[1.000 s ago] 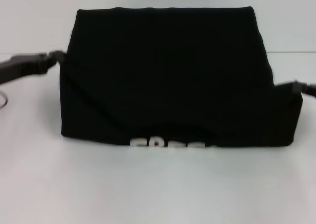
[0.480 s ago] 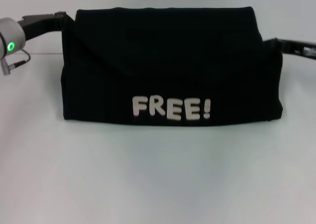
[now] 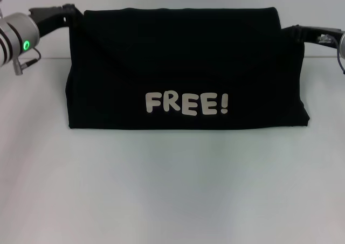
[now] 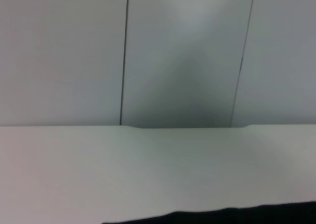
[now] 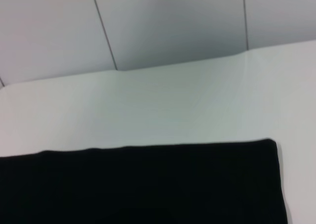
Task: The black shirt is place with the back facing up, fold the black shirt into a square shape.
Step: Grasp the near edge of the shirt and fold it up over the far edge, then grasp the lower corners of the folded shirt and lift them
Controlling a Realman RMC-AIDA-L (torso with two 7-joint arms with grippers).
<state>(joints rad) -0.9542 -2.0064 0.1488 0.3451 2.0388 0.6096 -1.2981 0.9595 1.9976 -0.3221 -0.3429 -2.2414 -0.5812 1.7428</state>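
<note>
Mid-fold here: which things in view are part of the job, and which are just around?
Job:
- black shirt, folded over, "FREE!" lettering facing up
- left gripper at its far left corner
- right gripper at its far right corner

Just around:
- white table
- panelled wall behind

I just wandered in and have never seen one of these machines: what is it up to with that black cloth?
The robot is folding a black shirt on a white table. Its left tool and right tool each sit at a far corner of the shirt, one on each side, apparently carrying a fold over. The shirt already lies as a wide rectangle, with the off-white FREE! lettering facing up near the front edge. It is not yet a square.
</note>
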